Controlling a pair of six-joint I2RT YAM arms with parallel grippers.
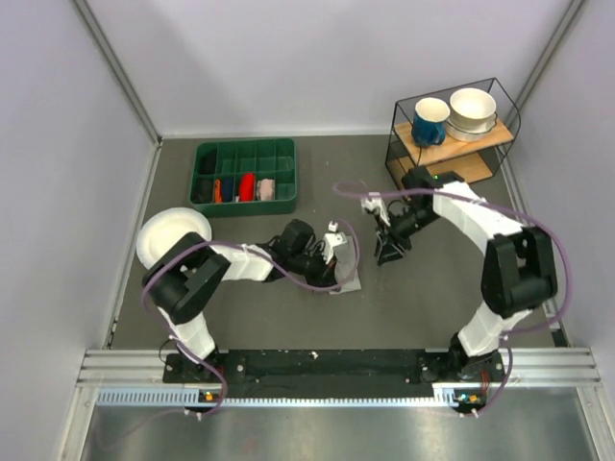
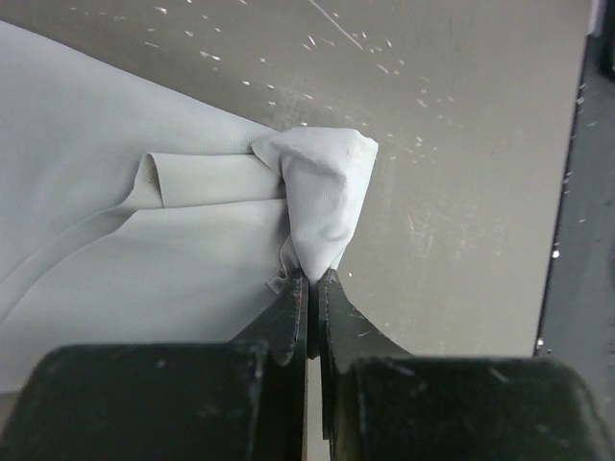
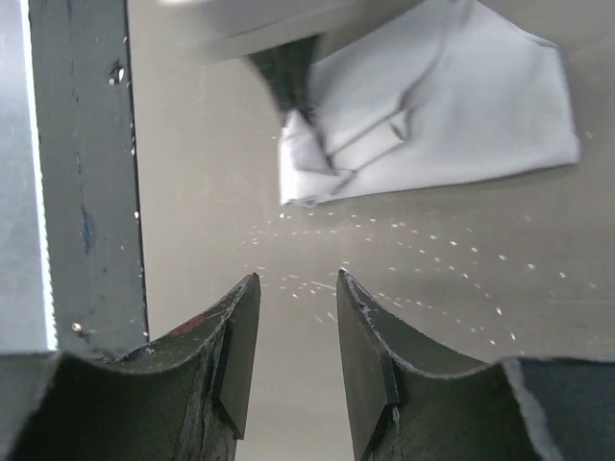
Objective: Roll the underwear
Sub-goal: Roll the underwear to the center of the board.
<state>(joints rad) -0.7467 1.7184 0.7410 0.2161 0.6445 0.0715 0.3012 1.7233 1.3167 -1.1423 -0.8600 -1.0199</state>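
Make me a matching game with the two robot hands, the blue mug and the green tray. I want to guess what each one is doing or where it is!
Things:
1. left gripper
2. right gripper
3. blue mug
4. green tray

States or places:
A. sits on the wooden shelf
B. open, holding nothing
C. holds small cloth rolls
D. shut on a corner of the underwear

Pairs: 1-D, 2-B, 3-A, 4-C
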